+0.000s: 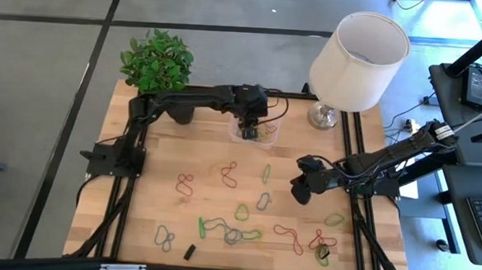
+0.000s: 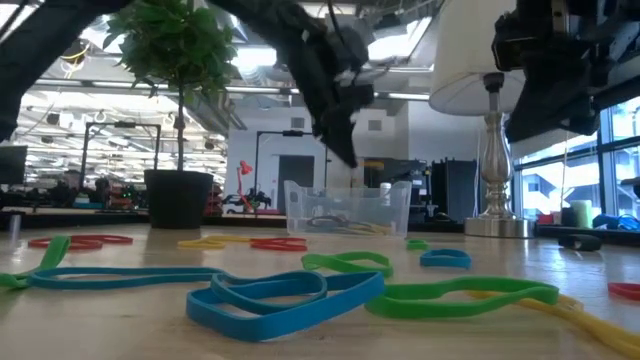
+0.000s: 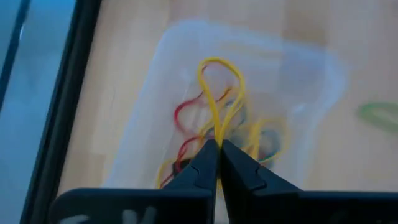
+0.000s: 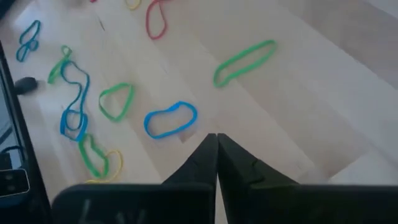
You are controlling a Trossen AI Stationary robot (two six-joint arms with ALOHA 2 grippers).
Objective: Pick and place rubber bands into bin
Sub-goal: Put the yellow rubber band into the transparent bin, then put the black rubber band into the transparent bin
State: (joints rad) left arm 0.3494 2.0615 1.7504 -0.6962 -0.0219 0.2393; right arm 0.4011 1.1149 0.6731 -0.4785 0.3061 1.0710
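Observation:
The clear plastic bin (image 1: 254,131) sits at the table's far middle and holds several red and yellow bands (image 3: 186,134). My left gripper (image 3: 218,146) hangs above it, shut on a yellow rubber band (image 3: 219,93); the low view shows it (image 2: 340,140) above the bin (image 2: 347,208). My right gripper (image 4: 217,138) is shut, touching nothing, over bare wood right of centre (image 1: 300,188). Many loose bands lie flat on the table: green (image 4: 244,62), blue (image 4: 170,119), red (image 1: 229,174). My left gripper pinches the yellow band between its two fingertips at the band's near end (image 3: 218,138), coming from above with the fingers pointing down into the bin. The loop (image 3: 221,68) hangs below the fingertips over the other bands; whether it touches them, I cannot tell.
A potted plant (image 1: 156,64) stands at the far left corner and a lamp (image 1: 354,62) at the far right, both close to the bin. A small black block (image 1: 190,251) lies near the front edge. Bands are scattered across the table's near half.

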